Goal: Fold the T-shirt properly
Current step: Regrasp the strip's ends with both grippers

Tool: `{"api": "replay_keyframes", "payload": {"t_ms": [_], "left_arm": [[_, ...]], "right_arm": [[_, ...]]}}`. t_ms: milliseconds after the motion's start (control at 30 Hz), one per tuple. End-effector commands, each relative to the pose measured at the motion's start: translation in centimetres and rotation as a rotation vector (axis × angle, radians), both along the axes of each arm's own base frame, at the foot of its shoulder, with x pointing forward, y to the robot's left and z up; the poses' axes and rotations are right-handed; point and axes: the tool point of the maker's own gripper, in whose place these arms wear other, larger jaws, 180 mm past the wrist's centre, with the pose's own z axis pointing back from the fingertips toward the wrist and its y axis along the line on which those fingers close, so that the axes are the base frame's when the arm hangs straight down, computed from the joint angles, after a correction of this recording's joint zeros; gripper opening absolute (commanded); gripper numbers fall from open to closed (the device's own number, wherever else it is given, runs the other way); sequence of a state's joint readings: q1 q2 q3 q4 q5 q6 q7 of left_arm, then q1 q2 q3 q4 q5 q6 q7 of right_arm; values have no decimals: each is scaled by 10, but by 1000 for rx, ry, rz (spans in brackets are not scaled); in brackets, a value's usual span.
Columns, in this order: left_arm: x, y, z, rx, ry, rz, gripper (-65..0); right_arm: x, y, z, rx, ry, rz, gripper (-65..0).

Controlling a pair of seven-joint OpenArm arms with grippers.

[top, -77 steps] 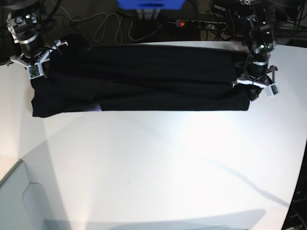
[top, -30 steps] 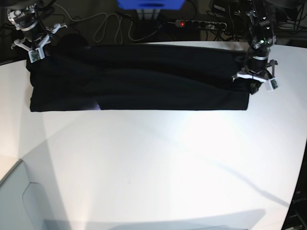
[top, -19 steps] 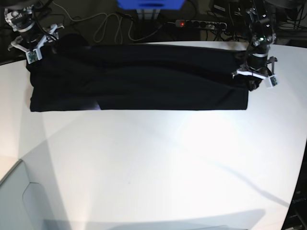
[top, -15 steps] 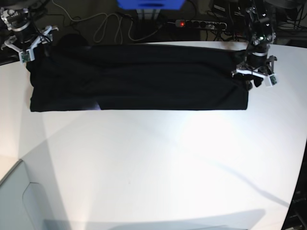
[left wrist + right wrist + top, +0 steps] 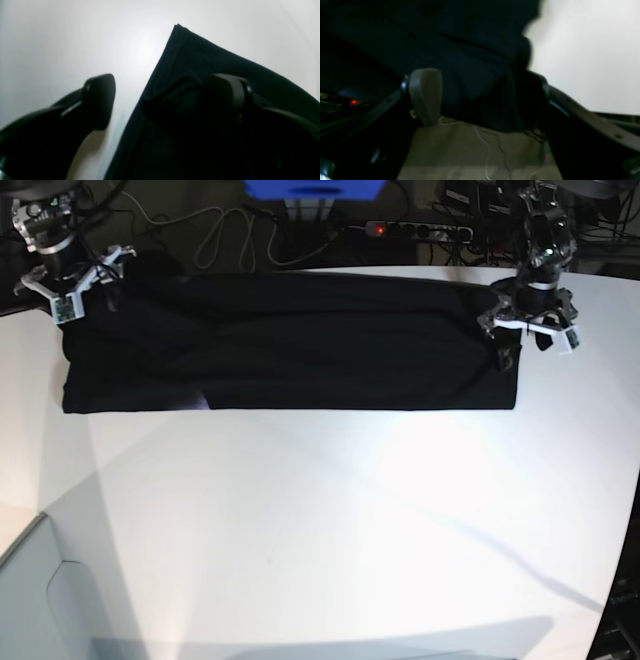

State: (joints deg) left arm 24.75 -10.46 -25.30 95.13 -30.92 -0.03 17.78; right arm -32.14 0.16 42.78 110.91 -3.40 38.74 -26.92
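Since a second ago both grippers are letting go: the jaws that were pinched on the T-shirt (image 5: 290, 340) corners are now standing wide apart, and the shirt is barely shifting from where it was laid. It's lying as a long black band across the far side of the white table (image 5: 330, 520), already folded lengthwise, near edge pretty straight, with a little light patch peeking out at the lower left. The left gripper (image 5: 528, 330) is hovering over the right end; in its wrist view one finger is sitting over bare table and the other over the cloth (image 5: 205, 82), nothing clamped. The right gripper (image 5: 66, 272) is at the far left corner, fingers spread around a bunched bit of fabric (image 5: 480, 75) that's hanging over the table edge, not pinching it as far as I can tell. I'd say the step in hand is releasing and backing off cleanly, so lifting straight up before moving sideways seems smart, otherwise a fingertip could drag the fold open. That left corner looks a bit lumpy, so probably worth tidying before the next cross fold.
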Motion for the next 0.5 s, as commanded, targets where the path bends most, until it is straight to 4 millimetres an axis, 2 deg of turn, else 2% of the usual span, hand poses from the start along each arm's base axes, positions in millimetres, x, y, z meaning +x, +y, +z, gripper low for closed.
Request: {"api": "replay_keyframes", "payload": {"t_ms": [0,167,267,367,467], "left_arm": [[5,3,9,12,-34,-2,-97],[2,2,5,0,-27,5,-97],[-4,4,-8,-15,5,22,-97],[-11,3,-23,-31,44,27,-97],[-12,-3,-27,-40,55,13,-98]], "right_arm": [[1,5,1,10,-7,36,-183],[-1,15,-19,68,30,44,-183],[5,18,-28,97,30,39,-183],[11,16,-31,106,24,32,-183],[16,13,-29,96,19,37,-183]]}}
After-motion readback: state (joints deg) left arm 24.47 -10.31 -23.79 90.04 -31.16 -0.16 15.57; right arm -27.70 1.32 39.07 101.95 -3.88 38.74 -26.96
